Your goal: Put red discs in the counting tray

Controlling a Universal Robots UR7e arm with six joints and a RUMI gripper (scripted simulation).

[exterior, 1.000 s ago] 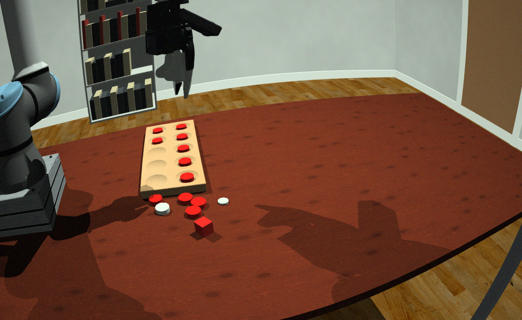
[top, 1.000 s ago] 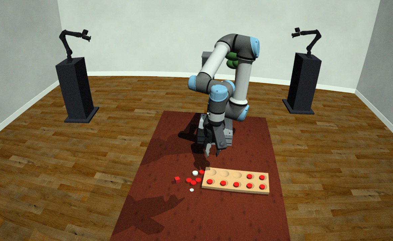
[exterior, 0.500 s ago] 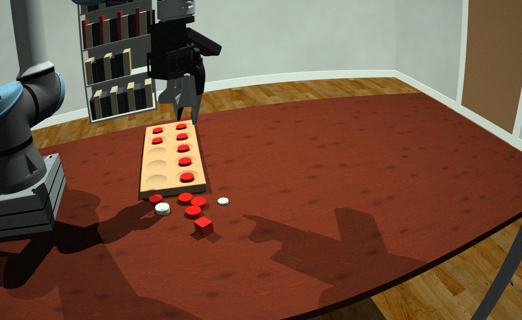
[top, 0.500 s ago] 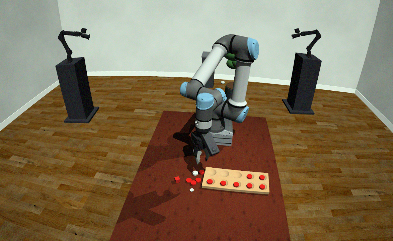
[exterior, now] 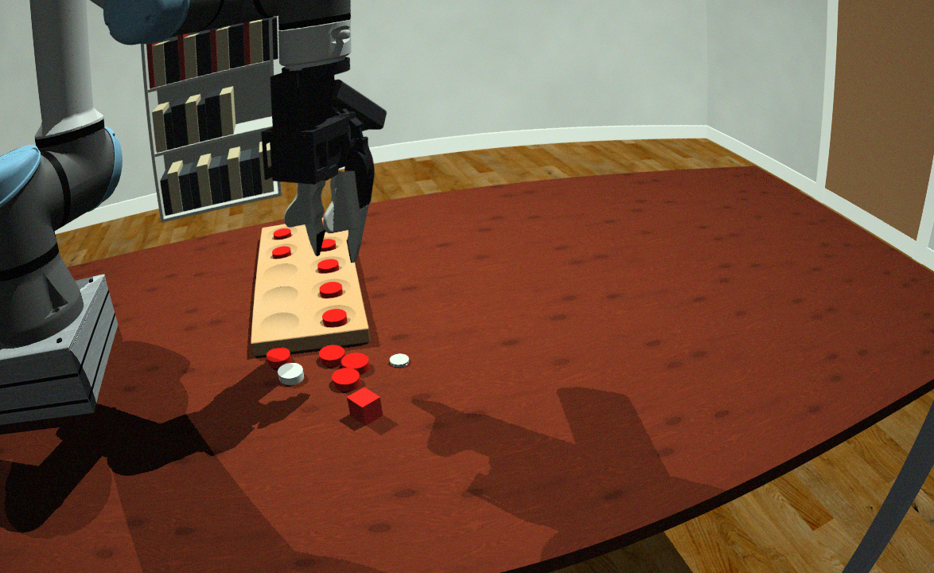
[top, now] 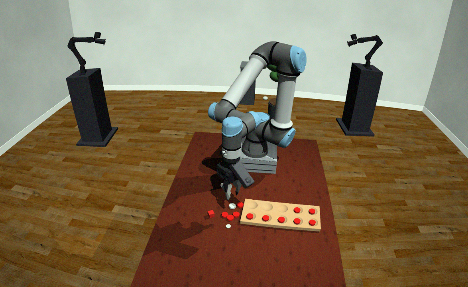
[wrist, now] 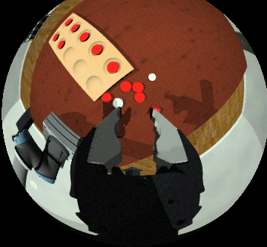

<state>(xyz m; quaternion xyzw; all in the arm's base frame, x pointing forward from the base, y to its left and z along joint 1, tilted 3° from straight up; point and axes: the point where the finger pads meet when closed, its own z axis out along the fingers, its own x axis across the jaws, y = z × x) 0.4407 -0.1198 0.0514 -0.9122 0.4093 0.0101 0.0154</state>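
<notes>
Seen from the top view, with twelve o'clock at the back, we have the red-brown table (top: 264, 256) (exterior: 598, 235) (wrist: 167, 24) under everything, and the arm (top: 285, 99) (exterior: 64, 71) (wrist: 55, 156) bends over it. We find the counting tray (top: 274, 213) (exterior: 306, 285) (wrist: 89, 58) flat on the table, at five o'clock from the arm's foot.

Our gripper (top: 233, 195) (exterior: 335, 256) (wrist: 136, 107) hangs above the table, at ten o'clock from the tray's middle. Its jaws are parted and released, with nothing between them.

At nine o'clock from the tray, beyond the loose discs, we see a red cube (top: 211, 214) (exterior: 364, 405) (wrist: 156, 108).

Seven red discs sit in separate pockets, five in the six o'clock row and two at the three o'clock end of the other; we are one short of eight. Four loose red discs lie off the tray's nine o'clock end: three bunched together, one near the corner.

A thicker white disc (top: 232, 205) (exterior: 290, 373) (wrist: 118, 102) is just beside that last one, and a smaller white disc (top: 228, 226) (exterior: 398, 360) (wrist: 152, 77) lies at six o'clock from the bunch.
</notes>
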